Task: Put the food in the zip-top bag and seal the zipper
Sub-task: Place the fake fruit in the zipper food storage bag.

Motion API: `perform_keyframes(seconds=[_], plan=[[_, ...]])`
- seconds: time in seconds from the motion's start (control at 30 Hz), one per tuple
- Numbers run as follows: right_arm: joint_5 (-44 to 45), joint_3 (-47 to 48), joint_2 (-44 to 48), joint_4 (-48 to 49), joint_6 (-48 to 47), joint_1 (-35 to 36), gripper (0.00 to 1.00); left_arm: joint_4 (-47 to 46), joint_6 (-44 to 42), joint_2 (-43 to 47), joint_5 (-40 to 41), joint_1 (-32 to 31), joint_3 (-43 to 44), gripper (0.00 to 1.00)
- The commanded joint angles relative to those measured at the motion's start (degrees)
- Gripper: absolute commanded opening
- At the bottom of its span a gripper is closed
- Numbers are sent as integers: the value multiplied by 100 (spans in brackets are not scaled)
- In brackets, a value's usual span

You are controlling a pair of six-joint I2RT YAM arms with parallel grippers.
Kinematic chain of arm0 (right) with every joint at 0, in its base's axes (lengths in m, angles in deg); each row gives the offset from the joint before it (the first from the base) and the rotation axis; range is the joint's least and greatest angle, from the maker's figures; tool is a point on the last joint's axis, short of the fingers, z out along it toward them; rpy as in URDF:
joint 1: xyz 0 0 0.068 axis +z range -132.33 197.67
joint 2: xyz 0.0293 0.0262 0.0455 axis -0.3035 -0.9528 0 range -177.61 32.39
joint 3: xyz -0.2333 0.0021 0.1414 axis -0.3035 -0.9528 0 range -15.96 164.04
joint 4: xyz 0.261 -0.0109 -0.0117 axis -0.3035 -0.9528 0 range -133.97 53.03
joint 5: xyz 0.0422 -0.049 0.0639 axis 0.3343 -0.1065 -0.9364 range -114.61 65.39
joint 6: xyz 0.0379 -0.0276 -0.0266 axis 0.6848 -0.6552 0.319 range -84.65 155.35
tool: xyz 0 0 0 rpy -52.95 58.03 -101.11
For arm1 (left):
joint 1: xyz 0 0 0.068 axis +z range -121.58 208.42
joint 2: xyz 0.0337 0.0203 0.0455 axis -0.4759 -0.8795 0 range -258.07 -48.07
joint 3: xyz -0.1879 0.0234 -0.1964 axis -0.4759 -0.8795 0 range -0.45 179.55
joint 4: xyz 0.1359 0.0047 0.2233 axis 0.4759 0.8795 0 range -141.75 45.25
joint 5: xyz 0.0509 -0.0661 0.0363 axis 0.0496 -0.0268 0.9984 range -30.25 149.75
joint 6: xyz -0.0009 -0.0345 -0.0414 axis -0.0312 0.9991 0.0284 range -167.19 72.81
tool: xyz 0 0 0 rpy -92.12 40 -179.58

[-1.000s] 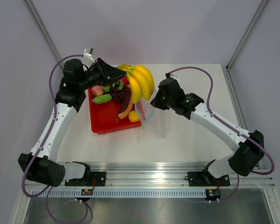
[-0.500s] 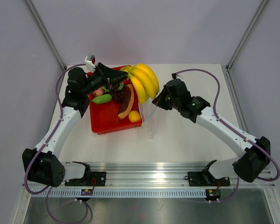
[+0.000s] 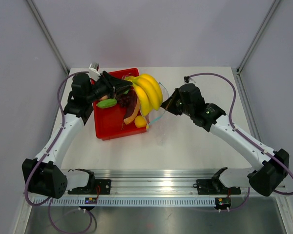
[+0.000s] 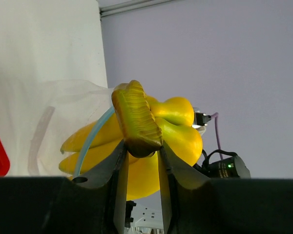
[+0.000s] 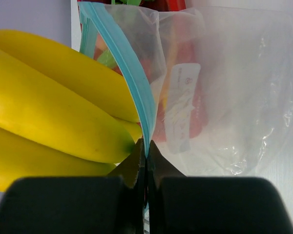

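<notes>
- left fingers point(image 4: 118, 161) pinching the banana bunch point(image 4: 176, 126) by its stem, far tips look just inside the zip-top bag point(image 5: 224, 97)
- right fingers point(image 5: 136, 163) pressed together on the zipper point(image 5: 129, 73), bag hanging beyond them
- other food point(image 3: 107, 103) sits in the red tray point(image 3: 107, 127), nothing sealed — early days

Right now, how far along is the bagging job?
Done: nothing bagged; zip-top bag looks empty. In hand: left gripper, jaws on the stem, holds the banana bunch at the bag's mouth; right gripper is shut on the zipper, holding it open. Left: bananas in, then the citrus, papaya slice, grapes and green piece from the red tray, then seal.
</notes>
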Motion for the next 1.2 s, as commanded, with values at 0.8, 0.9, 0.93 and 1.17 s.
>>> perform_keyframes(seconds=[0.8, 0.9, 0.93, 1.17], plan=[[-365, 762, -589, 623, -434, -58, 0, 1189, -1231, -170, 909, -642, 236, 0], [-698, 1017, -695, 658, -504, -49, 0, 1277, -1327, -267, 1102, -783, 359, 0], [-830, 1070, -695, 684, -495, -49, 0, 1364, -1389, -311, 1181, -836, 421, 0], [-1042, 1088, -493, 562, -557, -58, 0, 1515, -1521, -952, 1375, -1134, 948, 0]])
